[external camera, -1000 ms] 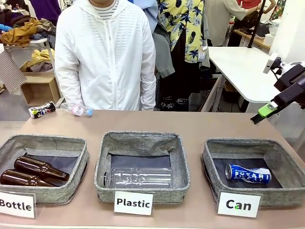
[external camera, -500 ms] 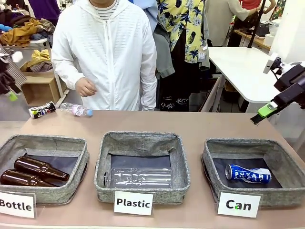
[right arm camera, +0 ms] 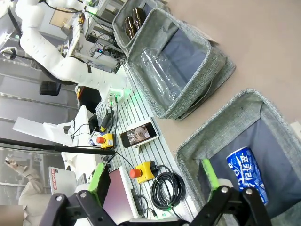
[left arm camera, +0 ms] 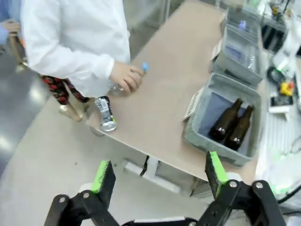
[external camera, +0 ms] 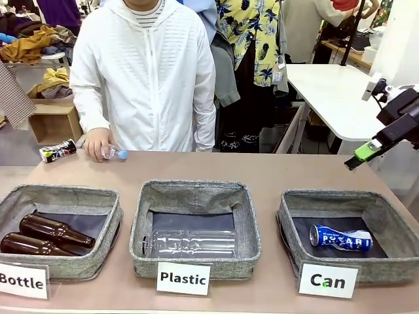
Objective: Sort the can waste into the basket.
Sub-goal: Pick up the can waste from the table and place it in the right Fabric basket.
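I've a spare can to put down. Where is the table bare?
The table is bare beyond the Plastic basket and Can basket, up to the far edge. Far left is crowded: dark can, small bottle, person's hand.

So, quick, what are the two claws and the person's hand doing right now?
Left gripper: open, empty.
Right gripper: open, empty.
Person's hand: wrapped around a small clear bottle.

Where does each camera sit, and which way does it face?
Front: between the arms, facing across the table toward the person; right tool at right.
Left wrist: off the table's corner, looking down at the dark can; left tool open.
Right wrist: over the Can basket; tool open.
Shared: blue can, front and right wrist.
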